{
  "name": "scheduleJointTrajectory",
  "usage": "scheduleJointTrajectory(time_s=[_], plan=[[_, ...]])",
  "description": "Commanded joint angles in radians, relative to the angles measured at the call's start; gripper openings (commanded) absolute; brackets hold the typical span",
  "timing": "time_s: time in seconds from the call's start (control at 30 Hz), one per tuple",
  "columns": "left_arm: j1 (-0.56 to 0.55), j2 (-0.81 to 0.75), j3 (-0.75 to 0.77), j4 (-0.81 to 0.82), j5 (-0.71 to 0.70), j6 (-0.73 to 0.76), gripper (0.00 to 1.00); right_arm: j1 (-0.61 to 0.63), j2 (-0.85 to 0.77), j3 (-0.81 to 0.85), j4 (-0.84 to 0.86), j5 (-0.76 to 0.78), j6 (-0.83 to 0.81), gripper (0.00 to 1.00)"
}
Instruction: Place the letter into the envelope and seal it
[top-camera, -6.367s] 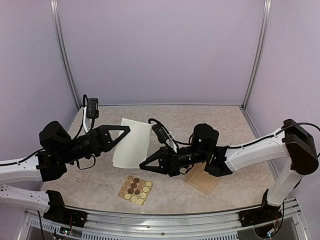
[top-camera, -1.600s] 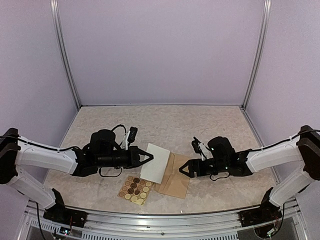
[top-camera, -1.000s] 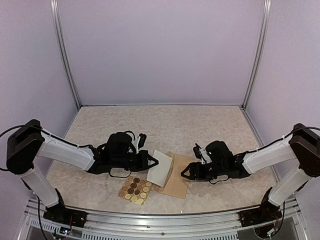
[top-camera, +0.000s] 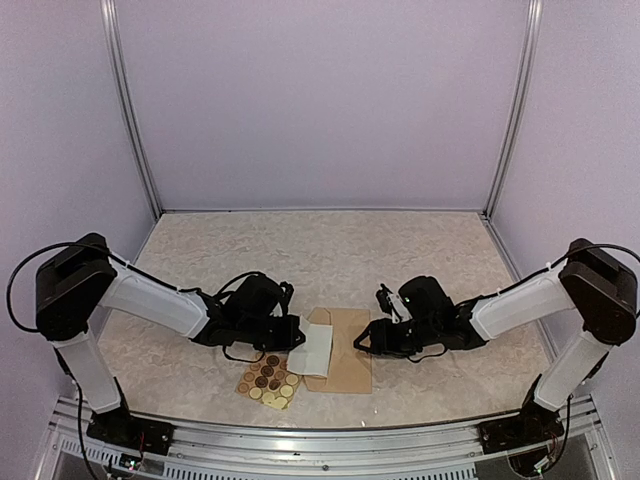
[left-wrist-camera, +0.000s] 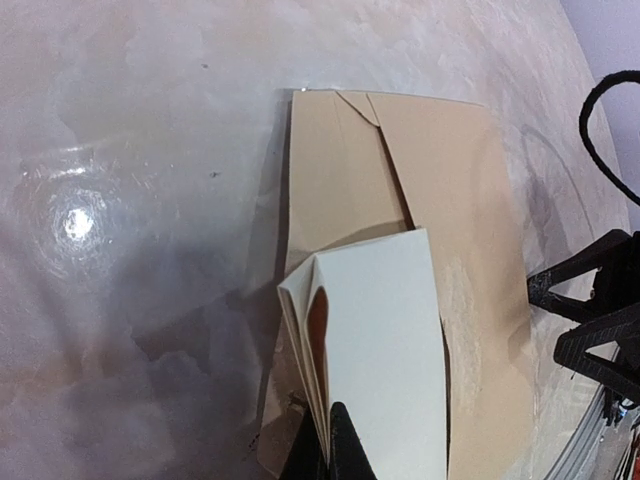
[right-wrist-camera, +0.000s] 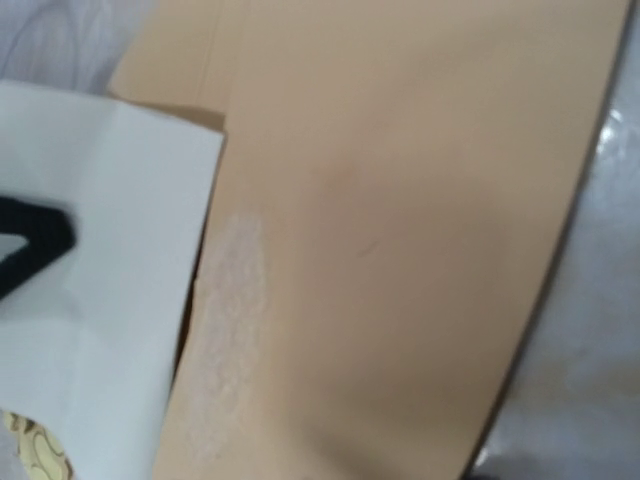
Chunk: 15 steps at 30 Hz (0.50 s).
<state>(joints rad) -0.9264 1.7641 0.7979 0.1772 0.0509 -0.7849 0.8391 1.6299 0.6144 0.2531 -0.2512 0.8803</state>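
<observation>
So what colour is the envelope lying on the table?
The envelope is plain tan, like brown kraft paper. The left wrist view shows it best.

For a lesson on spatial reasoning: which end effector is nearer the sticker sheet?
Left. The left end effector sits just beyond the sticker sheet; the right end effector is across the envelope.

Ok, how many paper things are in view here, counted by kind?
letter: 1
envelope: 1
sticker sheet: 1
Total: 3
</observation>
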Motion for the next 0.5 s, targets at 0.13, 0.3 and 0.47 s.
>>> scheduleJointTrajectory(time_s=[0.13,0.3,0.47], plan=[[-0.006,0.042,0.035,-0.030,-0.028,-0.027,0.00,0.002,0.061,0.000,-0.097,-0.003,0.009,0.55],[-0.006,0.012,0.010,-0.054,-0.100,-0.064,0.00,0.004,0.064,-0.004,-0.102,0.010,0.021,0.54],[-0.005,-0.044,-0.025,-0.061,-0.118,-0.100,0.00,0.005,0.060,-0.007,-0.115,0.026,0.030,0.54]])
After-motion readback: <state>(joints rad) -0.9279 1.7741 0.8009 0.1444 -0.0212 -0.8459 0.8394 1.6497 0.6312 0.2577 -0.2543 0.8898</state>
